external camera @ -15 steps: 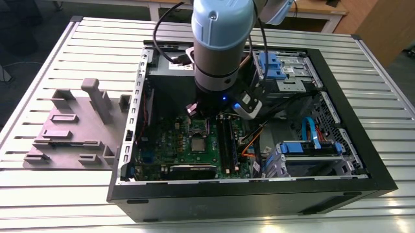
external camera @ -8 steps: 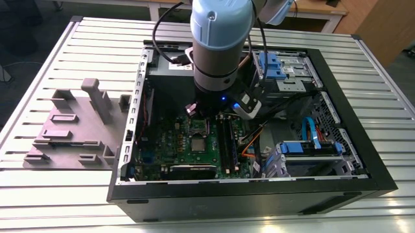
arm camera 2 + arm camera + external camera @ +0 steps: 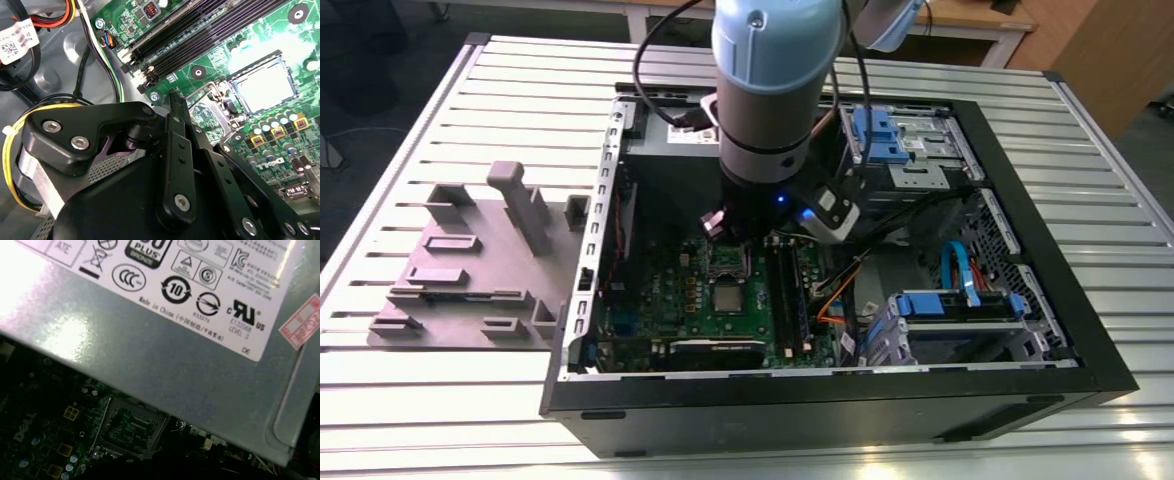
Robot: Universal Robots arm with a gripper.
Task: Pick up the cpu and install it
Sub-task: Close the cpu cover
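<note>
The cpu (image 3: 724, 297) is a small silvery square lying flat on the green motherboard (image 3: 667, 300) inside the open computer case. In the second wrist view the cpu (image 3: 262, 85) lies beyond the black links of my gripper (image 3: 200, 150). The socket's opened square metal frame (image 3: 724, 262) with a dark centre sits just behind the cpu, and the first wrist view looks down on the frame (image 3: 130, 427). My gripper (image 3: 727, 238) hangs from the arm just above the frame, a short way from the cpu. Nothing can be seen held in it.
The grey power supply (image 3: 165, 355) stands close behind the socket. Black memory slots (image 3: 200, 35) and orange cables (image 3: 834, 300) lie to the exterior view's right of the cpu. Blue drive bays (image 3: 881, 135) fill that side of the case. A grey plastic fixture (image 3: 467, 260) sits outside the case.
</note>
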